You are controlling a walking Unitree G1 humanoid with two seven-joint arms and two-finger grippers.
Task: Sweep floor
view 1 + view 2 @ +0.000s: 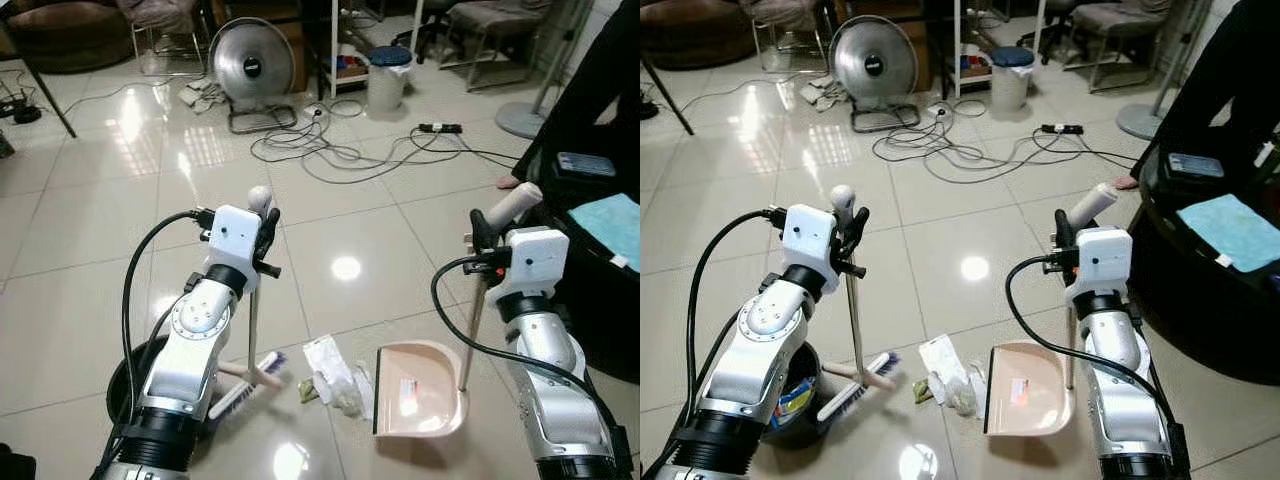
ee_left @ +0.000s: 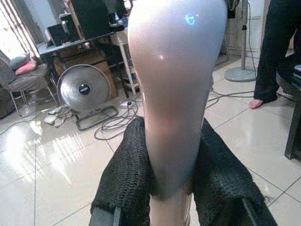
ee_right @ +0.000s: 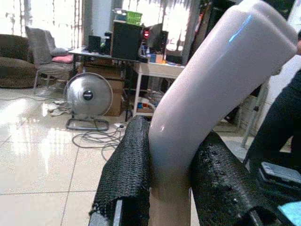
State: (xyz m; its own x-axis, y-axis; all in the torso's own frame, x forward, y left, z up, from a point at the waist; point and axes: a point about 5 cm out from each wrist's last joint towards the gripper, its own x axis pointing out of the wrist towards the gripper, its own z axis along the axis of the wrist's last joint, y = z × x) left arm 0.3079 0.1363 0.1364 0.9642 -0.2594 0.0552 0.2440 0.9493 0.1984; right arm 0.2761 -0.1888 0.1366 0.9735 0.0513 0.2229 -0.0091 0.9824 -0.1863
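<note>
L gripper [image 1: 266, 228] clenched on the smooth pale handle of the broom [image 1: 252, 372]; its blue-white bristle head rests on glossy beige tile floor [image 1: 350, 230] at 7 o'clock. R gripper [image 1: 482, 232] grips the rounded handle of the pink plastic dustpan [image 1: 418, 390], at 5 o'clock. Crumpled white scraps [image 1: 333, 372] lie between brush and pan, touching the pan's edge.

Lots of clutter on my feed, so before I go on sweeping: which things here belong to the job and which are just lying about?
Job:
- broom, in the left claw
- pink dustpan, handle in the right claw
- scrap litter between them

Lying about:
- round fan
- tangled cables
- power strip
- white bin
- black bucket
</note>
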